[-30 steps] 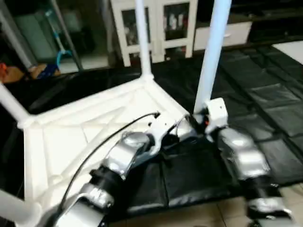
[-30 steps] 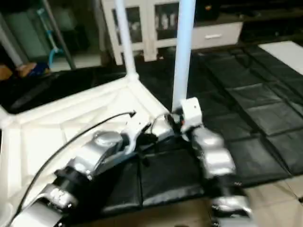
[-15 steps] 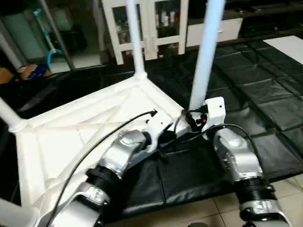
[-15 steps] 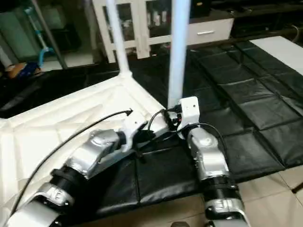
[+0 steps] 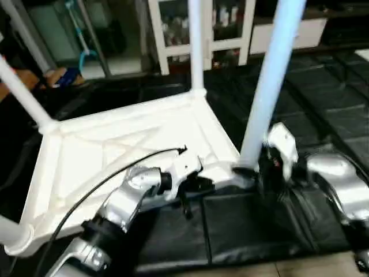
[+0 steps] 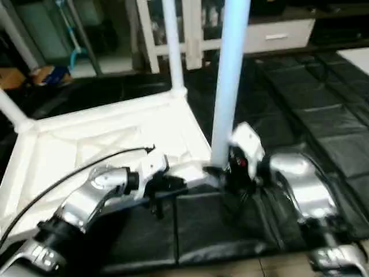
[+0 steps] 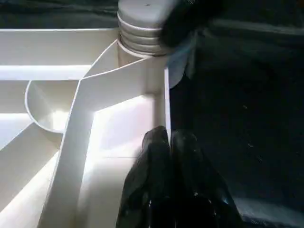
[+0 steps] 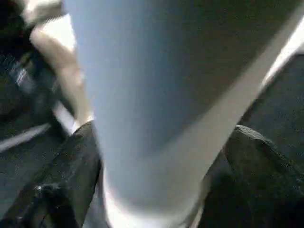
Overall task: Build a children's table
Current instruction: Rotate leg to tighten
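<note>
Tabletop (image 5: pixel 115 156) lies upside down on the black mat (image 5: pixel 323 92). Left gripper (image 7: pixel 169 142) clenched on its near rim. Right gripper (image 5: pixel 260 173) straddles the near leg (image 5: pixel 268 86) base, grip unclear; leg could lean if half-seated.

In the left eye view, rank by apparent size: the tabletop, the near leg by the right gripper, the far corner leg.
1. tabletop
2. near leg, enlarged by nearness to the camera
3. far corner leg
</note>
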You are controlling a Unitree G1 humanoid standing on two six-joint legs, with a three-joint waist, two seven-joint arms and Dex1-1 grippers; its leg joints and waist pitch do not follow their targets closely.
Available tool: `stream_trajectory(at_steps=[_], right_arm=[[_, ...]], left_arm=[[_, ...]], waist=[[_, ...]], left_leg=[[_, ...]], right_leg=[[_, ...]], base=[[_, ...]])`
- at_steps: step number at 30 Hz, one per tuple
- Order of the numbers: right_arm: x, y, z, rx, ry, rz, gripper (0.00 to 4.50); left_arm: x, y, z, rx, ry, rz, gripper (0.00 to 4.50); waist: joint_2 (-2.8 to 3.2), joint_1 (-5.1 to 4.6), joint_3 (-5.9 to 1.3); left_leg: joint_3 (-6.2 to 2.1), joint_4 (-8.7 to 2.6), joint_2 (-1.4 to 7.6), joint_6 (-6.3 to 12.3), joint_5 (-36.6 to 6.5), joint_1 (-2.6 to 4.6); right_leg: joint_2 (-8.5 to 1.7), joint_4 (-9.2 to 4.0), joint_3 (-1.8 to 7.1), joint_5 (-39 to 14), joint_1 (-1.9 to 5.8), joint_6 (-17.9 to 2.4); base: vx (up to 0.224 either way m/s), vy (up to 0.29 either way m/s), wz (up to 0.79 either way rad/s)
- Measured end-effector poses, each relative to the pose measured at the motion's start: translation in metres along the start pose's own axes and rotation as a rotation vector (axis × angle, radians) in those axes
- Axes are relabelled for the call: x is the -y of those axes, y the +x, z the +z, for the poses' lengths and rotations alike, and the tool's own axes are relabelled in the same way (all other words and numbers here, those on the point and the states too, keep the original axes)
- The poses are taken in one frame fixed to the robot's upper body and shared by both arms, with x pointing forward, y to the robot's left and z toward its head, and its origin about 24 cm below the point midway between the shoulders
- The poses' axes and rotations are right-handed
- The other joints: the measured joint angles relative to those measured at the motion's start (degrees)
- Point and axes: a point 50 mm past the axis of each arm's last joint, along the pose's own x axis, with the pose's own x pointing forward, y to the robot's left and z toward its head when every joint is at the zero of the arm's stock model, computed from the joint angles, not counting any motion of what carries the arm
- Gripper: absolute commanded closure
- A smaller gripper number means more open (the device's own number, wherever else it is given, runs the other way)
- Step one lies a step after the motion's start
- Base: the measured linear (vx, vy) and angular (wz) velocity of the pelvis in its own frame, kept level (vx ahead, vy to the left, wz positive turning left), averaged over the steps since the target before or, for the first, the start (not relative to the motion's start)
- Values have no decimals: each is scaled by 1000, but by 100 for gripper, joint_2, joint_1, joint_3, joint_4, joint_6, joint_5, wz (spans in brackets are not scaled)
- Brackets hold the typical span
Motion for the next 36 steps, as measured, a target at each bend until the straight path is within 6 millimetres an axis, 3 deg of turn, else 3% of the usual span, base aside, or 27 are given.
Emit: stream_trajectory(at_steps=[3, 5, 16, 27, 29, 31, 36], right_arm=[[-5, -3, -5, -16, 14, 66, 47], [-5, -3, -5, -17, 14, 77, 71], [-7, 2, -7, 15, 36, 87, 160], [-10, 5, -10, 42, 55, 51, 176], [-9, 16, -10, 62, 65, -43, 177], [-5, 35, -7, 97, 109, -215, 177], [4, 51, -2, 97, 216, -498, 178]], left_arm=[[3, -1, -1, 2, -4, -27, 450], [4, -2, -2, -3, -6, -31, 450], [5, -5, -3, -17, -12, -36, 450], [5, -4, -3, -21, -12, -38, 450], [1, -4, -4, -27, -26, 13, 450], [-9, -1, -1, -41, -45, 102, 450], [-14, 22, 8, -26, -105, 222, 450]], waist=[[1, 73, -1], [1, 89, -1], [1, 50, -1], [1, 41, -6], [-10, -11, -11], [-6, -129, -7], [-16, -257, -3]], left_leg=[[8, 2, 4, 6, -3, 1], [9, 7, 4, 5, -3, 3], [13, 16, 4, -23, -20, 9], [13, 21, 5, -22, -19, 13], [12, 21, 10, -25, -20, 23], [8, 25, 11, -27, -20, 25], [8, 28, 3, -27, -20, 21]], right_leg=[[1, 2, 3, -1, -3, 0], [1, 7, 6, -1, -2, -1], [1, 9, 14, 7, 3, -12], [1, 11, 13, 7, 6, -12], [5, 12, 12, 15, 6, -25], [5, 6, 10, 15, 1, -25], [4, -8, 20, -1, 2, 2]], base=[[0, 0, 0], [0, 0, 0], [0, 0, 0], [0, 0, 0], [0, 0, 0], [0, 0, 0], [0, 0, 0]])
